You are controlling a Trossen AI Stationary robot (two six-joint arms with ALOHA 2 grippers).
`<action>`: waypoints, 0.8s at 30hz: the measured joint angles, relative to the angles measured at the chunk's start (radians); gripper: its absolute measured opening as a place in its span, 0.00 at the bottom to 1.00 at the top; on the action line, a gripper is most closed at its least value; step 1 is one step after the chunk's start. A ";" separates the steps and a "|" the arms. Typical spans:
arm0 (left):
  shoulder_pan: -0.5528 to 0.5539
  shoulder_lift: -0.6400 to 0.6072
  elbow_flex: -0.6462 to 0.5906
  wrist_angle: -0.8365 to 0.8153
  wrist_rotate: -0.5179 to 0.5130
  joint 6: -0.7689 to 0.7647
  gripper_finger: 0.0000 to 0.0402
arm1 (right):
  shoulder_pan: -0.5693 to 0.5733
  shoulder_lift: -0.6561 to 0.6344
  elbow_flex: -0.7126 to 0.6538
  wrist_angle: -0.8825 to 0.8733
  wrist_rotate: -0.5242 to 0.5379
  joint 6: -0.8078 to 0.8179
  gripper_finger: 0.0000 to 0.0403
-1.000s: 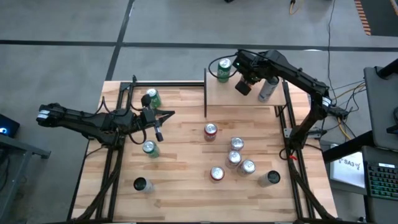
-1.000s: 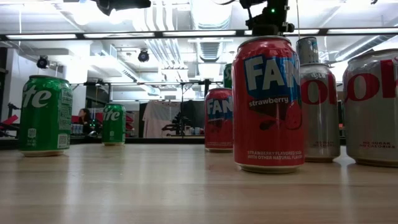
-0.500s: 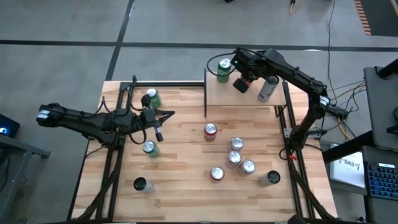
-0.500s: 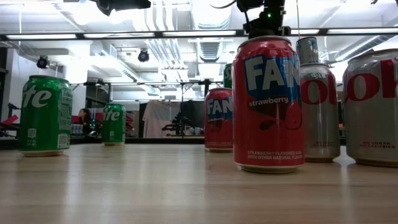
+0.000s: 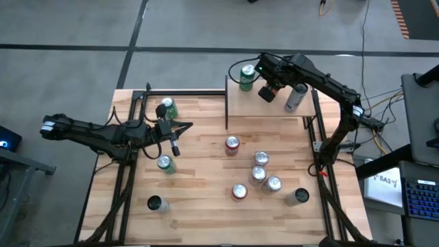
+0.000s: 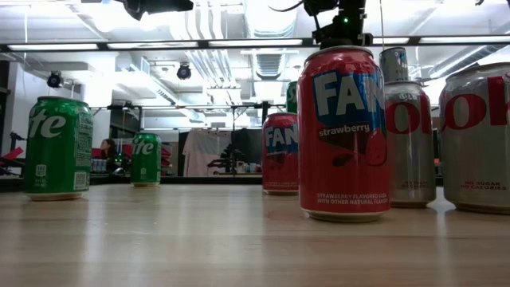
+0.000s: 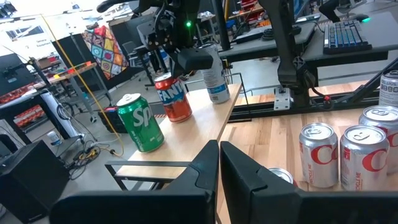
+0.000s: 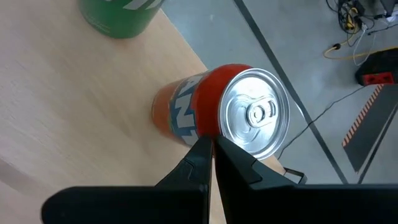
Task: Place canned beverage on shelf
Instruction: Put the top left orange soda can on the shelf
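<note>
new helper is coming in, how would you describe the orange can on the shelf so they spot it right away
Find the small light wood shelf at the table's far edge. Three cans stand on it, and the orange can is the middle one, directly under the right tool, between a green can and a silver can.

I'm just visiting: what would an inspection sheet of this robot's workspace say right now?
Surface: striped wooden table.
Job's things: shelf holds a green can, an orange can and a silver can.
Clutter: loose cans mid-table.
Grippers: right gripper shut, above the orange can; left gripper shut, over the table's left part.
Cables: wires on the floor at right.
Surroundings: keyboard at right.
</note>
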State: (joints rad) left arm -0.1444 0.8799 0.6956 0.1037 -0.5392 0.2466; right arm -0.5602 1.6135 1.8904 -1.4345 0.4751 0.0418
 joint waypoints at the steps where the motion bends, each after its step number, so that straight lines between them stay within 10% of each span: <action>1: 0.000 0.000 0.000 0.000 0.000 0.000 0.00 | 0.000 0.000 0.000 0.000 0.000 0.000 0.02; 24: 0.000 0.000 0.000 0.000 0.000 0.000 0.00 | -0.028 -0.022 0.041 0.137 -0.027 0.169 0.02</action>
State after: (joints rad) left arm -0.1444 0.8799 0.6956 0.1036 -0.5392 0.2466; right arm -0.5878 1.5913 1.9316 -1.2974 0.4477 0.2111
